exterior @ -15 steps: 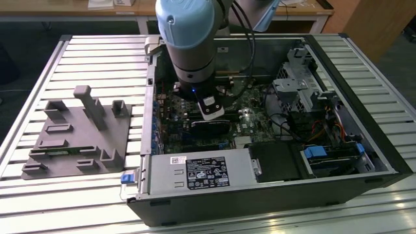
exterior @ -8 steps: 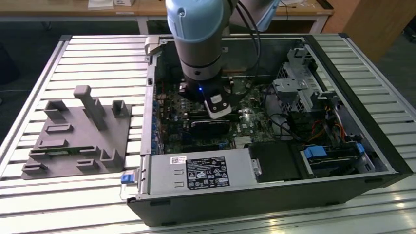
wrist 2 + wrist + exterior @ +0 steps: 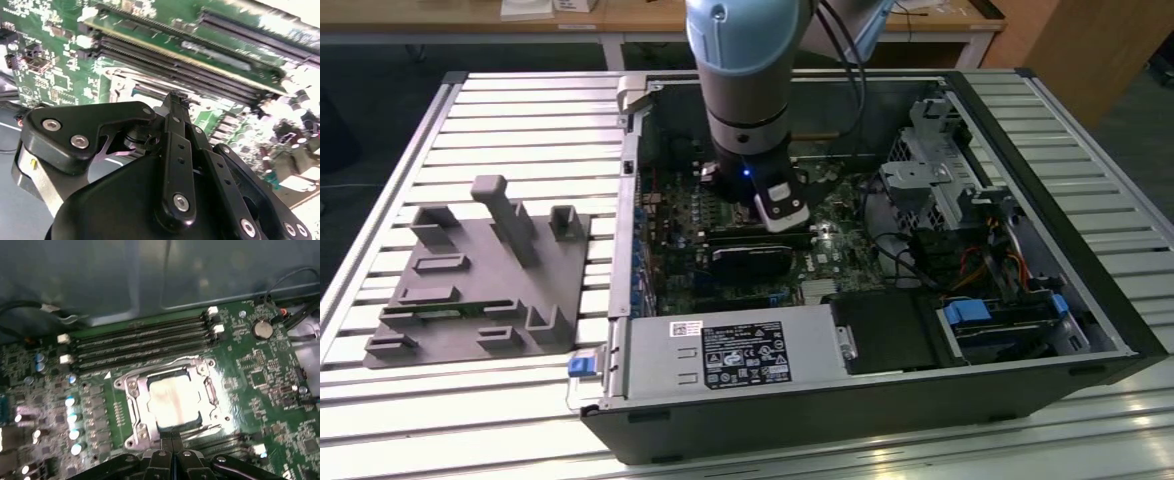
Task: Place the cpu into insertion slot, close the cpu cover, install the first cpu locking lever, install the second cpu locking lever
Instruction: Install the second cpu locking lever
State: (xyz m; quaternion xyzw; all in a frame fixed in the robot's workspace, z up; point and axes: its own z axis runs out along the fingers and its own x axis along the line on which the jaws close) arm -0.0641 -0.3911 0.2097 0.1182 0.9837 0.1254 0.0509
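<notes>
One cpu (image 3: 172, 402) already sits in the insertion slot (image 3: 170, 432), silver top showing through the window of the cpu cover (image 3: 142, 405), which looks laid down over it in the first wrist view. Pincer (image 3: 171, 447) is right at the socket's near edge, fingers (image 3: 165, 445) pressed together with nothing I can see between them. From the exterior view I've got the arm (image 3: 744, 90) reaching straight down into the open computer case (image 3: 854, 400) on the slatted bench (image 3: 520, 110), grey fixture block (image 3: 480, 275) well apart on the exterior view's left. My read: we're at cover/lever stage. To do it well I'd keep the closed tips low and square to the frame, push evenly, avoid the memory slots (image 3: 140, 340) just beside the socket. I can't make out the levers' state.
</notes>
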